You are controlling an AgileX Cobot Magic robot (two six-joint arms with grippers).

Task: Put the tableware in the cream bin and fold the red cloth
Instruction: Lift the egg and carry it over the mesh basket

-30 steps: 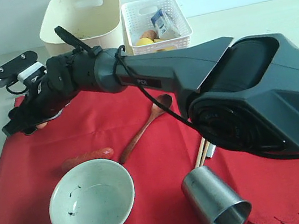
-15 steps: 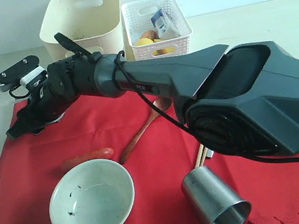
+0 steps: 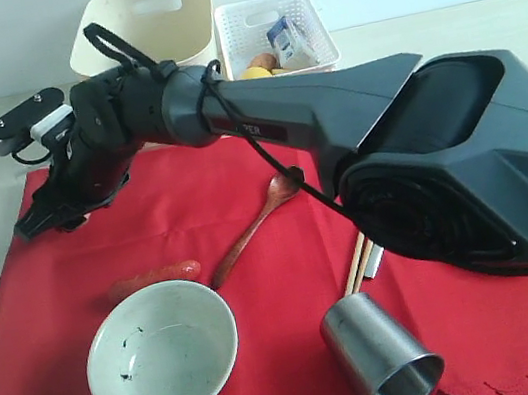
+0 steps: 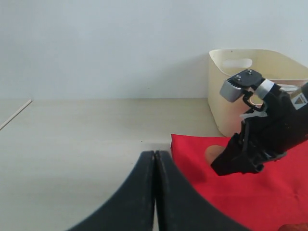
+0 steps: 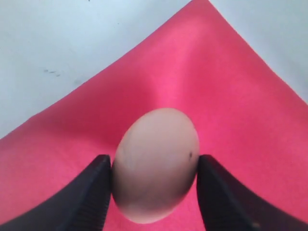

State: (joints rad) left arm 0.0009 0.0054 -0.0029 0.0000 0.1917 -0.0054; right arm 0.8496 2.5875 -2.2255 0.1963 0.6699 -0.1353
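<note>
Beige egg (image 5: 155, 163) in claw (image 5: 154, 169), perhaps aloft

The red cloth (image 3: 178, 227) is matt fabric, soft and lightly creased. The bowl (image 3: 161, 353) is glossy glazed ceramic, the cup (image 3: 375, 346) bright reflective steel, the spoon (image 3: 248, 239) smooth brown wood. The cream bin (image 3: 118, 19) is smooth plastic, and the egg (image 5: 155, 163) has a matt, pale-brown shell.

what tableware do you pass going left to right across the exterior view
pale green bowl → wooden spoon → steel cup; the chopsticks overlap the cup's span, so they are left out
</note>
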